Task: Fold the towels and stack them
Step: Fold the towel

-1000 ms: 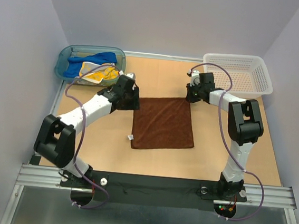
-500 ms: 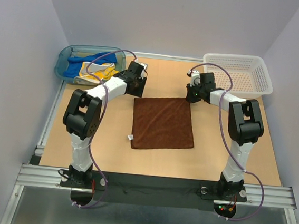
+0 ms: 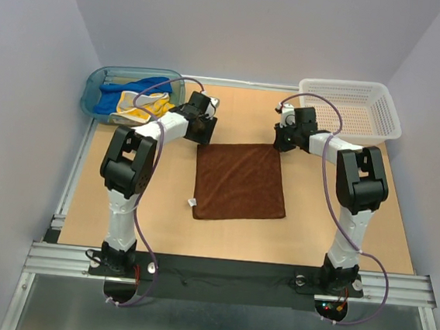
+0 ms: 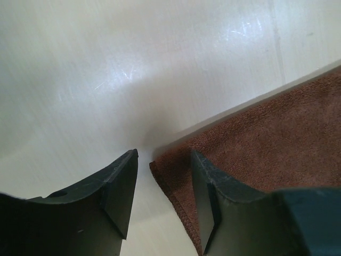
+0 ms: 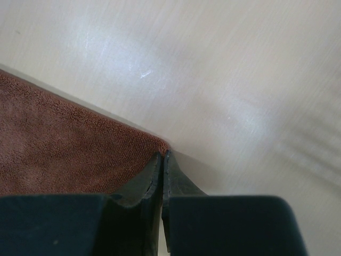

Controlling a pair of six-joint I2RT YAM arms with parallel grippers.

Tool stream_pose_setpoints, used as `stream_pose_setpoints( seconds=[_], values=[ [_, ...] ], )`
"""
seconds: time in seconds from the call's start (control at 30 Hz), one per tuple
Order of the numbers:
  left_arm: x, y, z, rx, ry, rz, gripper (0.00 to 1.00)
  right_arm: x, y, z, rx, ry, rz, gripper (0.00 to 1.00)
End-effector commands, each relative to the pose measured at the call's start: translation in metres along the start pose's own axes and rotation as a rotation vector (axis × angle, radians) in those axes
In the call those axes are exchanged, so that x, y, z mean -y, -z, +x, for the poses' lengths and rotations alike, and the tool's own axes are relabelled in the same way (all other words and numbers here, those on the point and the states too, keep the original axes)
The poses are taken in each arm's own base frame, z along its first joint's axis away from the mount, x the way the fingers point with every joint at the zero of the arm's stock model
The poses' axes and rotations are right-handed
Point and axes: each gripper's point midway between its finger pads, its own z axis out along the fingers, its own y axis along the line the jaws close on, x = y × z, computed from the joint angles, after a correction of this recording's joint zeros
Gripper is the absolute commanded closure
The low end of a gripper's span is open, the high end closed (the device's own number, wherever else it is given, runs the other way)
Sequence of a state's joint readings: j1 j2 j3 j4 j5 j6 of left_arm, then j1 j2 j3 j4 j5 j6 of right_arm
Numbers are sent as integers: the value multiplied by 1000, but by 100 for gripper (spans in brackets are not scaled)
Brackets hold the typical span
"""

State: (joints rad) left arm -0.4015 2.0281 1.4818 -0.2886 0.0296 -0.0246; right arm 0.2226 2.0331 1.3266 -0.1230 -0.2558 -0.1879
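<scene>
One rust-brown towel [image 3: 239, 181] lies flat mid-desk [image 3: 339, 223]. Two containers sit along the far edge: a white basket [image 3: 351, 103] at the far-right corner and a teal tub [image 3: 88, 98] at the far-left corner, holding a blue towel [image 3: 146, 85] and a yellow towel [image 3: 149, 110]. The left gripper [image 4: 163, 160] is released, straddling the rust-brown towel's far-left corner, and the right gripper [image 5: 162, 154] is clenched on its far-right corner.

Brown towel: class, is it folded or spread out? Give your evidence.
Spread out. The brown towel lies flat as one square on the table, four corners showing, no fold visible.
</scene>
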Motion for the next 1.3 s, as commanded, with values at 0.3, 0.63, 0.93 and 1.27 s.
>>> stream_pose_setpoints(
  seconds=[0.3,0.63,0.93,1.27],
  values=[
    [-4,-2,-6,22,8,24,47,-2,3,50,-145,-24,-2,99],
    [-6,-10,10,-23,15,28,47,-1,4,51,-147,-23,9,99],
    [-23,-19,29,-74,38,-46,54,0,4,55,-156,-27,15,100],
    [-30,-25,52,-143,48,-86,71,2,4,57,-162,-23,28,100]
  ],
)
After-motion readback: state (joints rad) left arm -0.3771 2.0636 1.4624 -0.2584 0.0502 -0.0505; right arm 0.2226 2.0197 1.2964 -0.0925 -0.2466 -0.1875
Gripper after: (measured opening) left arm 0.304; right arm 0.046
